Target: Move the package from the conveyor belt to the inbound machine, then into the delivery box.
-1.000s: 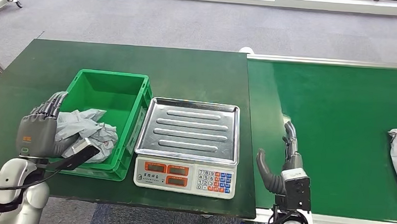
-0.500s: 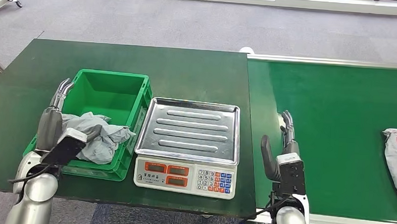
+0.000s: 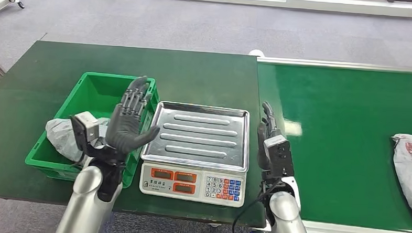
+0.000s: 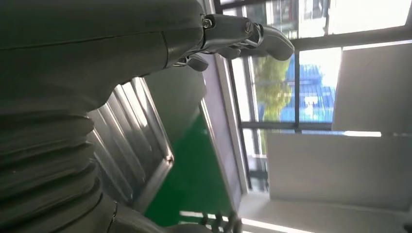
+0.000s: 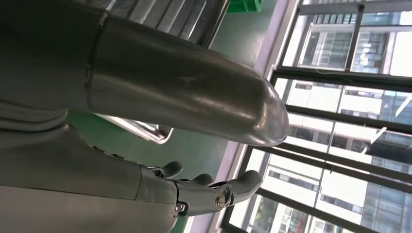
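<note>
Landmark: the steel-trayed weighing scale (image 3: 195, 134). Left of it, one green plastic crate (image 3: 92, 93) holds one crumpled grey package (image 3: 61, 136). The left hand (image 3: 130, 121), fingers spread, holds nothing. Right of the scale, the right hand (image 3: 266, 132) is extended and empty. Far right on the green conveyor belt (image 3: 345, 133) lies a second grey package (image 3: 411, 167), long axis running near-to-far, nearer the right hand.

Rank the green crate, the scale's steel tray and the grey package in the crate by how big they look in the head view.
1. Green crate: biggest.
2. Steel tray: second.
3. Grey package: smallest, partly hidden.
</note>
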You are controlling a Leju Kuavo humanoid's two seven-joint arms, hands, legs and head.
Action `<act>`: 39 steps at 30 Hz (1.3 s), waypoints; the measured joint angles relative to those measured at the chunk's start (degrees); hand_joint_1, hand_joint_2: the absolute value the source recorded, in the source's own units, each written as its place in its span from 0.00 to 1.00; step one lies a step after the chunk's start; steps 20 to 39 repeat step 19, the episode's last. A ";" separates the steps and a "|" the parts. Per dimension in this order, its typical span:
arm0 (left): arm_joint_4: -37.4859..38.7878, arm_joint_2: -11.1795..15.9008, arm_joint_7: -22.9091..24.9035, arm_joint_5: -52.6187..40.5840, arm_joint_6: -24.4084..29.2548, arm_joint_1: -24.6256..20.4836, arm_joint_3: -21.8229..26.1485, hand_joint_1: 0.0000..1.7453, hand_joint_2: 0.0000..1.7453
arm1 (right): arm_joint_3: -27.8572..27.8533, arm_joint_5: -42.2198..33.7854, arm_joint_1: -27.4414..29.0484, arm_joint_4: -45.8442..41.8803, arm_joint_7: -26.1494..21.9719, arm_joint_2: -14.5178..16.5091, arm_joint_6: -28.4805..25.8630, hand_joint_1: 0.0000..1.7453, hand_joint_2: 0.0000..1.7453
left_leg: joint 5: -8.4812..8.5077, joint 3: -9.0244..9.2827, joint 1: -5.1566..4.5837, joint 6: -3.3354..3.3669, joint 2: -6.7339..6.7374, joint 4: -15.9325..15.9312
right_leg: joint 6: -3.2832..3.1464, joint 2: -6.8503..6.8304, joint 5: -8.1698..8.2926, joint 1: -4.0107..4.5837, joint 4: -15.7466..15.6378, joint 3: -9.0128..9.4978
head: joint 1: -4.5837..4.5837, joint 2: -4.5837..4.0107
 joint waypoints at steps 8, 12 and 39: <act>7.36 -3.99 0.17 6.32 -0.79 -2.35 -2.83 0.00 1.00 | 2.15 -3.95 -3.42 6.58 -0.67 0.04 1.81 0.00 0.00 | 0.00 -0.01 0.00 0.00 0.00 0.00 | 0.01 -0.01 0.00 -0.01 0.00 0.00 | 0.00 0.00; 9.20 -4.92 0.04 6.41 2.56 -2.74 -3.08 0.00 1.00 | 2.43 -5.71 -4.51 8.97 -1.04 0.19 2.41 0.00 0.00 | -0.01 -0.01 0.00 0.00 0.00 0.00 | 0.01 -0.01 0.00 0.00 0.00 -0.01 | 0.00 0.00; 14.41 -6.38 -1.93 -1.31 13.84 -2.90 -3.29 0.00 0.33 | 3.73 -9.35 -5.89 13.40 -2.45 1.09 3.88 0.00 0.00 | 0.00 -0.01 0.00 0.00 0.01 0.00 | 0.01 -0.01 0.00 0.02 0.00 -0.01 | 0.00 0.00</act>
